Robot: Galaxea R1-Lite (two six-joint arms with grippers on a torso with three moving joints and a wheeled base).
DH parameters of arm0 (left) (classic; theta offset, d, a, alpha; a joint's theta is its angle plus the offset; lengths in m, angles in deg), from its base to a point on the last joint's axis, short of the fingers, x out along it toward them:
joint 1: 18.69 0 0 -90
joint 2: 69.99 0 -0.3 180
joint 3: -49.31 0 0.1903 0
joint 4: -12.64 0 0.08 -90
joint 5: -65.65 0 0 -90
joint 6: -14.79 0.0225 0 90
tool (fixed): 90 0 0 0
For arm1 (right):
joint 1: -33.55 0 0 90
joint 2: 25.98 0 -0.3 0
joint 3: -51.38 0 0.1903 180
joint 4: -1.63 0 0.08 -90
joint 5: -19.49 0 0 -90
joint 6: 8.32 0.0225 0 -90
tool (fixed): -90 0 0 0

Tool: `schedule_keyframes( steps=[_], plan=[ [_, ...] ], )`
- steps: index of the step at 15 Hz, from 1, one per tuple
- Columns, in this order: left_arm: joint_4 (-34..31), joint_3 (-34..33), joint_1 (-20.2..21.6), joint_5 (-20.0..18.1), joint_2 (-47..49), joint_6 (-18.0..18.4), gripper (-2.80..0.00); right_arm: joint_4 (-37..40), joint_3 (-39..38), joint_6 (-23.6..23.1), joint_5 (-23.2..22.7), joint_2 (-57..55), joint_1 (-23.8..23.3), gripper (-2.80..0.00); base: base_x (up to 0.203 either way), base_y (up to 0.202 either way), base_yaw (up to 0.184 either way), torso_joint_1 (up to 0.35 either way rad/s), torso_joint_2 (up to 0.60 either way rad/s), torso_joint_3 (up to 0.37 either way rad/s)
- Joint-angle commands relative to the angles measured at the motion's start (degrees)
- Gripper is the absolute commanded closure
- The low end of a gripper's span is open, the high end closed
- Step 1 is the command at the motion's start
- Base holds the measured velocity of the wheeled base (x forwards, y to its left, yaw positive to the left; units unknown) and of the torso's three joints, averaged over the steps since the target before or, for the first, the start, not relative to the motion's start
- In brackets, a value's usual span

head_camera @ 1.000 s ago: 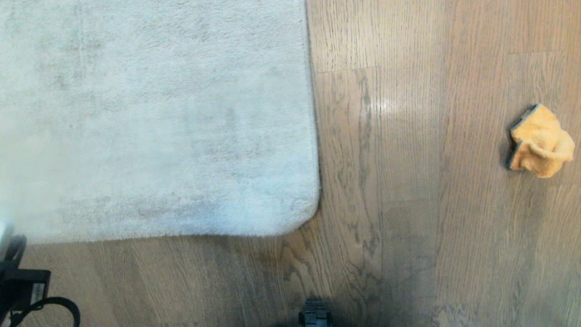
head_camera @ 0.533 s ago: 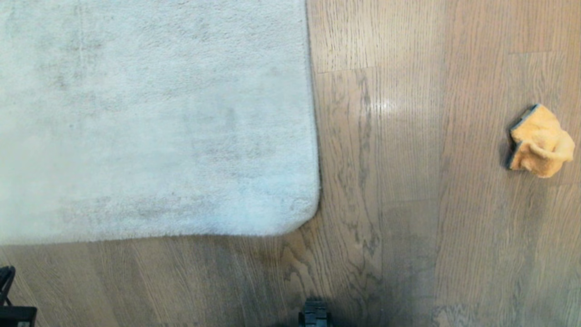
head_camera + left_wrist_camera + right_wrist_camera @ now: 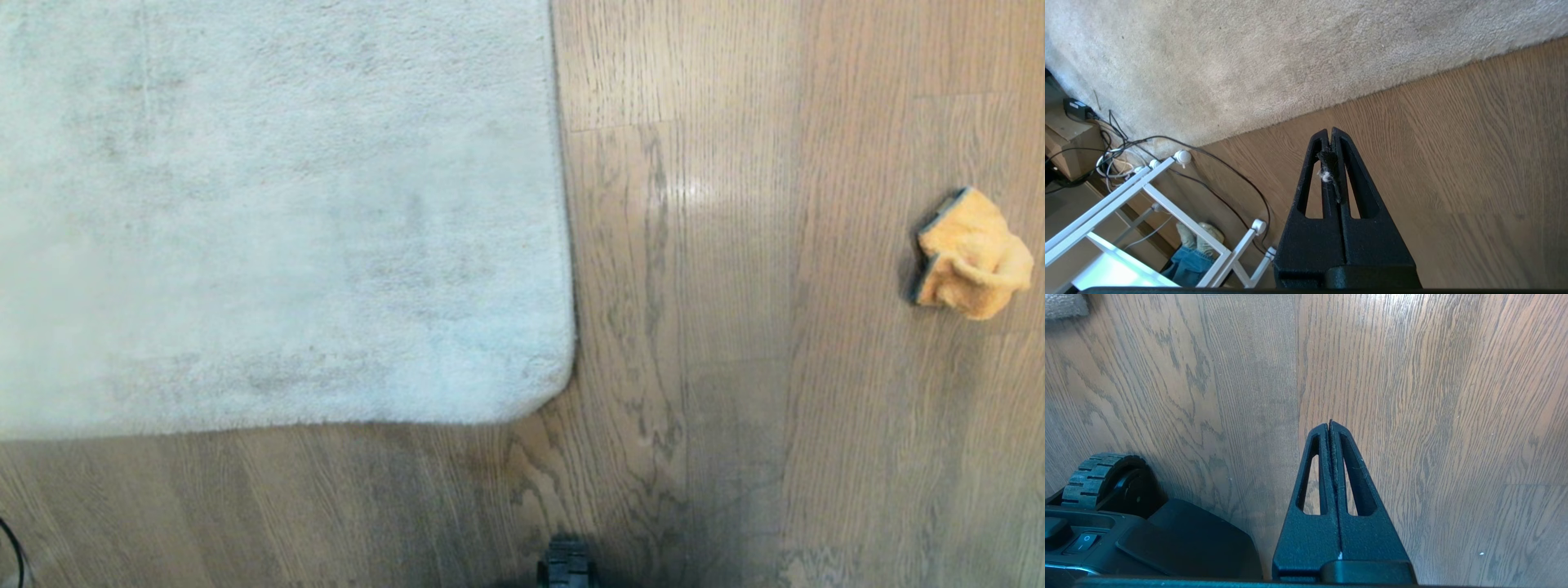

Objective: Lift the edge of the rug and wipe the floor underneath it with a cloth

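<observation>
Beside rug edge (image 3: 1306, 112), white rack (image 3: 1167, 212).

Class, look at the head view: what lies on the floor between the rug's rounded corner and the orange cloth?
Nothing. Between the rug edge and the cloth the head view shows only bare wood-grain floor.

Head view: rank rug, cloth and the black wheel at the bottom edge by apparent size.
1. The rug, cut off by the frame, so only part shows.
2. The cloth, bunched on the floor.
3. The black wheel, only partly in frame, so its rank against the cloth is unsure.
</observation>
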Motion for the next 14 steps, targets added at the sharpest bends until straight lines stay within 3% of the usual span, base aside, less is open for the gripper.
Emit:
schedule_keyframes(
  steps=[1,3,5,7,9,12,14],
  plan=[
    [-0.15,-0.52,1.40,-1.09,-3.74,-0.28,0.00,0.02,0.00,-0.02,-0.03,-0.16,0.01,0.00,0.000,0.000,0.000,0.000,0.00,0.000],
    [-0.41,-1.30,5.75,-7.38,-4.51,-2.08,0.00,0.02,-0.02,-0.02,-0.03,-0.16,0.01,0.00,0.000,0.000,0.000,0.000,0.00,0.000],
    [-3.16,-1.53,12.32,-21.18,-8.06,-5.37,0.00,0.02,-0.02,-0.02,-0.03,-0.16,0.01,0.00,0.000,0.000,0.000,0.000,0.00,0.000],
    [-6.70,-1.60,16.77,-30.45,-11.18,-12.35,0.00,0.02,-0.02,-0.02,-0.03,-0.16,0.01,0.00,0.000,0.000,0.000,0.000,0.00,0.000],
    [-9.25,-1.62,16.87,-31.98,-11.45,-18.07,0.00,0.02,0.06,-0.02,-0.03,-0.16,0.01,0.00,0.000,0.000,0.000,0.000,0.00,0.000],
    [-10.61,-1.62,16.52,-31.95,-11.46,-18.96,0.00,0.02,-0.02,-0.02,-0.03,-0.16,0.01,0.00,0.000,0.000,0.000,0.000,0.00,0.000],
    [-9.84,-1.62,12.84,-31.97,-11.68,-18.46,0.00,0.02,-0.02,-0.02,-0.03,-0.16,0.01,0.00,0.000,0.000,0.000,0.000,0.00,0.000]
  ],
)
